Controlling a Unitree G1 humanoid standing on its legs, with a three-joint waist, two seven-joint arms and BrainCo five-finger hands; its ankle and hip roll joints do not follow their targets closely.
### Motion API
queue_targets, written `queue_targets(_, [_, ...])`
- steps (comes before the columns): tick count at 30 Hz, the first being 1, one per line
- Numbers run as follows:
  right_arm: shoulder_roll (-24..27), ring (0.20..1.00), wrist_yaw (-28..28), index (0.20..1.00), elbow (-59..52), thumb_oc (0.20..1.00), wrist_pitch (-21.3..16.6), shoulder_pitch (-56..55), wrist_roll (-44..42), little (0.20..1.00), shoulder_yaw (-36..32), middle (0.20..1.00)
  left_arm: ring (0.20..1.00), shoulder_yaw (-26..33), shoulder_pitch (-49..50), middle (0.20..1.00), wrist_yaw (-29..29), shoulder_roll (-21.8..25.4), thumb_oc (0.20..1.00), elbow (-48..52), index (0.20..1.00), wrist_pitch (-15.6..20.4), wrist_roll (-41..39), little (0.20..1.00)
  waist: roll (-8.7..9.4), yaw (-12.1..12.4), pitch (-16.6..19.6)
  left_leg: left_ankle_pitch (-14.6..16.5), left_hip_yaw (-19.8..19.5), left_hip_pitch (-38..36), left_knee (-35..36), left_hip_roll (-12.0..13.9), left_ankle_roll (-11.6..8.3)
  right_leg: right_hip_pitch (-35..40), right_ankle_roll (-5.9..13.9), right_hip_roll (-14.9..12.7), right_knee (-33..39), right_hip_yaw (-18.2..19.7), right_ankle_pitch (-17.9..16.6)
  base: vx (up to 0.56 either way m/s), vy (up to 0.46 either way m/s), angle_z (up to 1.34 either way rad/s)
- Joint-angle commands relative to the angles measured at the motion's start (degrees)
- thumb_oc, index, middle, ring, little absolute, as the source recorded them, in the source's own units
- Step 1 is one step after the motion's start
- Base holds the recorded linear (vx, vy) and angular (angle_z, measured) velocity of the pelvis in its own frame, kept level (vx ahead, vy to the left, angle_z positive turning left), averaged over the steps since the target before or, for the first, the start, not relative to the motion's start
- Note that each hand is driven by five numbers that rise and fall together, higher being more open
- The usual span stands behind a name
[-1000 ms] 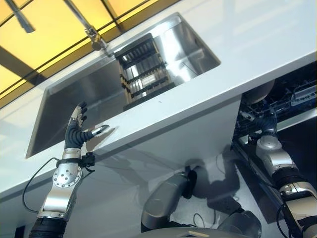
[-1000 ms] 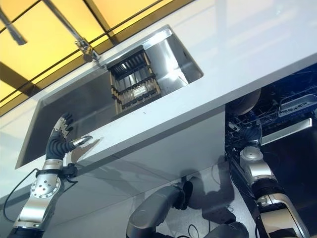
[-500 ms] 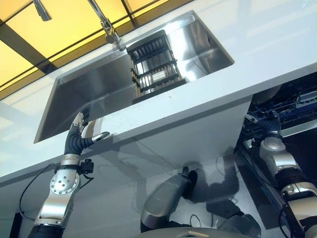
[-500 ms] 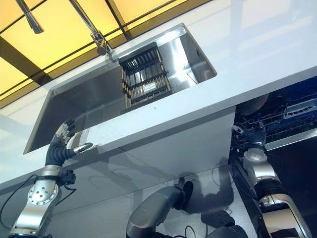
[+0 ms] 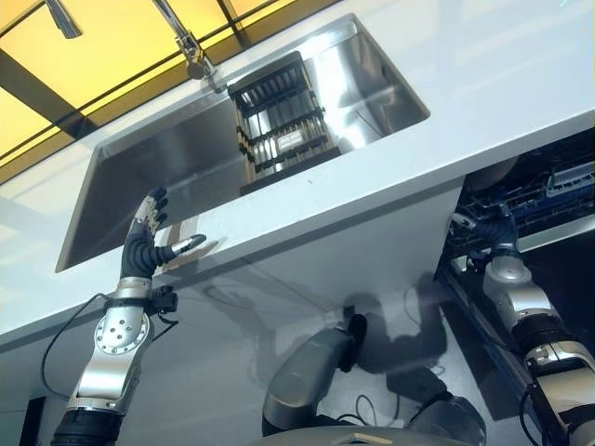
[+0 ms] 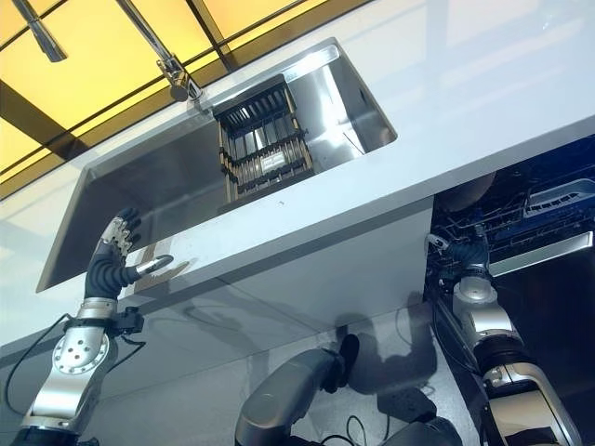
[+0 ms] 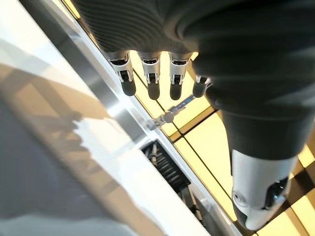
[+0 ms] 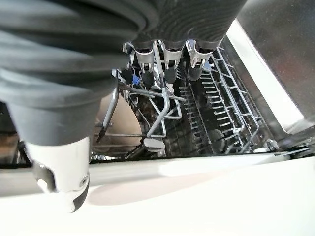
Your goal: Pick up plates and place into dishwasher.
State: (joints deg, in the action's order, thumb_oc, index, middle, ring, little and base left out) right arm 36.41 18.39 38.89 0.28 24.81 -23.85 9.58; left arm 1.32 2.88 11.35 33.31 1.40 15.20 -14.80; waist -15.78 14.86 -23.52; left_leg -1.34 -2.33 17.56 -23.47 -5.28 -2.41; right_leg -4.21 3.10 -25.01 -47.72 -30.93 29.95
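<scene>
Two hands in play here, and neither one is carrying anything. Going left to right: the left hand (image 5: 147, 243) is up at the near rim of the sink (image 5: 130, 177), fingers straight and spread, thumb sticking out sideways over the white countertop (image 5: 483, 65), so it's relaxed and empty. Past it, up and to the right inside the sink, sits the dark rack (image 5: 279, 125) just below the faucet (image 5: 191, 56), its slats running front to back. I honestly can't make out any plates standing in it; the slots are too small to read, so if plates are left, that's where I'd guess they are. That puts the target ahead and to the right of the left hand, and that hand is clearly the nearer one, so my bet is the next reach goes diagonally across the basin. Further right, under the counter, the dishwasher (image 5: 548, 186) is open, and the right hand (image 5: 497, 228) hangs at its wire basket (image 8: 216, 103), fingers loosely extended over the tines, gripping nothing.
</scene>
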Motion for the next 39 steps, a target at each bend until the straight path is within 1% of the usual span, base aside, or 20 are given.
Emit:
queue_targets(1, [-1.61,1.0,0.32,1.0,-5.36,1.0,-4.68,7.99,1.87,1.0,-0.08,1.0,1.0,2.02,-3.07,1.0,2.57,3.05,1.0,3.21,1.0,0.86,-1.07,1.0,1.68,0.01,1.62,6.73,2.71,-1.03,-0.55,1.86,0.15,1.88,-1.33,-1.4,9.04,8.84,-11.81,-0.03,-0.024,-0.22])
queue_targets(5, [-1.88,1.0,4.32,1.0,-7.04,1.0,-4.77,6.04,0.83,1.0,-2.72,1.0,1.0,0.9,-4.74,1.0,4.88,3.18,1.0,3.31,1.0,-0.22,-0.24,1.0,1.83,-2.5,1.74,6.6,3.92,-2.16,0.28,2.5,0.18,1.3,-0.97,-0.42,10.23,10.91,-12.5,-0.03,-0.006,-0.15])
queue_targets(8, [-2.8,1.0,6.93,1.0,-8.37,1.0,-5.34,3.08,1.23,1.0,-4.79,1.0,1.0,0.73,-5.19,1.0,5.39,2.59,1.0,3.76,1.0,-1.23,0.07,1.0,1.55,-4.21,2.29,5.87,4.47,-3.08,1.68,3.17,0.24,0.99,-0.74,0.61,12.31,12.22,-14.08,-0.02,-0.01,-0.22])
queue_targets(12, [-3.09,1.0,9.6,1.0,-10.67,1.0,-4.85,-0.73,2.82,1.0,-6.83,1.0,1.0,0.61,-5.24,1.0,6.17,2.3,1.0,3.63,1.0,-1.17,0.08,1.0,1.71,-6.02,2.59,5.54,5.29,-4.38,3.03,3.76,0.29,0.96,-0.15,0.55,14.51,13.58,-15.74,-0.02,-0.028,-0.27])
queue_targets(14, [-2.93,1.0,12.46,1.0,-11.32,1.0,-2.56,-3.42,3.71,1.0,-8.27,1.0,1.0,0.67,-5.37,1.0,6.39,2.06,1.0,3.8,1.0,-1.41,0.5,1.0,2.04,-7.34,2.66,5.62,6.03,-4.73,3.22,4.05,0.4,0.55,0.21,0.29,15.45,14.68,-16.72,-0.02,-0.041,-0.22])
queue_targets(15, [-2.69,1.0,13.33,1.0,-11.26,1.0,-2.11,-4.24,3.6,1.0,-8.95,1.0,1.0,0.68,-5.55,1.0,6.45,2.07,1.0,4.0,1.0,-1.67,0.65,1.0,2.16,-7.77,2.67,5.64,6.38,-4.81,3.29,4.16,0.53,0.34,0.33,0.26,15.75,15.06,-17.05,-0.05,-0.054,-0.27])
queue_targets(19, [-2.37,1.0,16.21,1.0,-11.64,1.0,-1.78,-6.87,3.39,1.0,-11.44,1.0,1.0,0.01,-6.63,1.0,7.12,2.07,1.0,4.39,1.0,-1.53,1.42,1.0,2.24,-9.56,2.38,5.51,7.76,-5.12,3.82,4.62,0.83,-0.78,0.64,0.31,16.26,16.4,-18.02,-0.05,-0.03,-0.25])
queue_targets(23, [-1.67,1.0,19.3,1.0,-12.52,1.0,-1.28,-7.91,4.02,1.0,-13.13,1.0,1.0,-1.06,-8.19,1.0,8.8,2.39,1.0,5.02,1.0,-2.08,1.46,1.0,1.9,-11.32,1.74,5.47,8.67,-5.08,4.17,4.73,1.12,-2.0,0.84,-0.24,17.25,18.29,-19.54,-0.06,-0.004,-0.38])
queue_targets(25, [-1.77,1.0,21.32,1.0,-13.03,1.0,-1.84,-8.45,4.2,1.0,-13.61,1.0,1.0,-1.46,-8.94,1.0,9.31,2.3,1.0,5.1,1.0,-2.33,1.54,1.0,1.85,-11.98,1.65,5.62,9.28,-5.09,4.26,4.72,1.29,-2.5,0.9,-0.48,17.79,18.85,-20.24,-0.08,0.004,-0.32])
queue_targets(28, [-2.04,1.0,25.2,1.0,-14.8,1.0,-2.41,-9.68,4.66,1.0,-14.89,1.0,1.0,-1.67,-9.26,1.0,9.97,1.62,1.0,4.67,1.0,-1.08,1.99,1.0,1.3,-13.41,1.24,5.59,10.03,-5.13,4.85,4.49,1.68,-4.24,0.82,-0.33,17.44,20.21,-20.95,-0.1,0.048,-0.31])
queue_targets(29, [-2.15,1.0,25.61,1.0,-14.94,1.0,-2.41,-9.83,4.8,1.0,-15.01,1.0,1.0,-1.82,-9.33,1.0,10.22,1.44,1.0,4.57,1.0,-0.8,2.15,1.0,1.18,-13.47,1.19,5.63,10.26,-5.07,4.87,4.47,1.78,-4.73,0.76,-0.24,17.15,20.59,-20.89,-0.12,0.076,-0.41])
queue_targets(30, [-2.23,1.0,27.23,1.0,-15.04,1.0,-2.85,-10.0,4.17,1.0,-15.34,1.0,1.0,-1.9,-9.45,1.0,10.35,1.29,1.0,4.53,1.0,-0.2,2.22,1.0,0.78,-13.95,0.86,5.67,10.29,-4.86,4.86,4.3,1.99,-5.7,0.53,0.08,16.36,21.11,-20.76,-0.11,0.095,-0.43])
queue_targets(31, [-2.43,1.0,27.58,1.0,-14.63,1.0,-3.13,-10.17,4.02,1.0,-15.65,1.0,1.0,-2.0,-9.61,1.0,10.69,1.09,1.0,4.26,1.0,-0.12,2.24,1.0,0.4,-14.46,0.67,5.76,10.65,-4.82,4.78,4.26,2.3,-6.92,0.36,0.89,14.39,21.79,-20.58,-0.11,0.135,-0.42])
queue_targets(33, [-2.92,1.0,28.01,1.0,-13.73,1.0,-3.14,-10.93,3.08,1.0,-16.05,1.0,1.0,-2.17,-9.7,1.0,10.85,0.56,1.0,3.79,1.0,0.04,2.4,1.0,-0.19,-15.08,0.5,5.86,11.48,-4.7,4.57,4.42,2.95,-8.81,-0.24,3.31,9.65,22.65,-18.29,-0.06,0.123,-0.32])
queue_targets(34, [-3.81,1.0,28.4,1.0,-12.68,1.0,-3.41,-12.19,2.35,1.0,-16.22,1.0,1.0,-2.13,-9.52,1.0,10.95,0.43,1.0,3.63,1.0,-0.07,2.68,1.0,-0.27,-15.67,0.48,5.8,12.35,-4.67,4.47,4.56,3.63,-9.72,-0.72,6.13,5.28,22.37,-15.62,-0.04,0.088,-0.31])
queue_targets(35, [-5.05,1.0,28.38,1.0,-11.79,1.0,-4.37,-14.08,2.07,1.0,-16.45,1.0,1.0,-1.51,-8.91,1.0,10.79,0.29,1.0,3.57,1.0,-0.11,2.98,1.0,-0.08,-15.6,0.71,5.76,13.13,-4.51,4.45,4.83,4.04,-10.06,-0.98,8.03,2.52,21.03,-14.64,-0.04,0.056,-0.35])
queue_targets(36, [-5.58,1.0,28.41,1.0,-11.53,1.0,-4.65,-14.8,1.76,1.0,-16.54,1.0,1.0,-1.25,-8.57,1.0,10.68,0.36,1.0,3.65,1.0,-0.13,3.12,1.0,0.26,-15.44,0.93,5.89,13.42,-4.38,4.3,4.81,4.14,-10.3,-1.04,8.24,1.77,20.82,-14.39,-0.02,-0.011,-0.43])
queue_targets(37, [-6.79,1.0,27.95,1.0,-10.63,1.0,-5.35,-16.13,0.71,1.0,-16.74,1.0,1.0,-0.68,-8.1,1.0,10.73,0.47,1.0,3.58,1.0,-0.23,3.44,1.0,0.74,-15.15,1.16,5.9,14.1,-4.25,4.3,5.02,4.52,-10.35,-1.28,8.78,0.04,19.2,-14.0,-0.04,-0.077,-0.48])
queue_targets(38, [-8.71,1.0,27.06,1.0,-7.98,1.0,-7.54,-17.53,-0.96,1.0,-16.95,1.0,1.0,0.11,-7.69,1.0,10.59,0.73,1.0,3.38,1.0,-0.59,3.96,1.0,2.07,-14.61,1.46,6.53,15.12,-4.0,3.68,4.83,4.84,-9.93,-1.43,8.66,-1.61,17.03,-12.91,-0.05,-0.086,-0.48])
queue_targets(39, [-9.14,1.0,26.53,1.0,-7.11,1.0,-8.17,-17.69,-1.67,1.0,-17.0,1.0,1.0,0.28,-7.65,1.0,10.55,0.83,1.0,3.33,1.0,-0.7,4.04,1.0,2.0,-14.21,1.7,6.04,15.32,-3.74,3.98,5.19,4.88,-9.89,-1.71,8.99,-0.99,16.31,-13.49,-0.05,-0.116,-0.5])
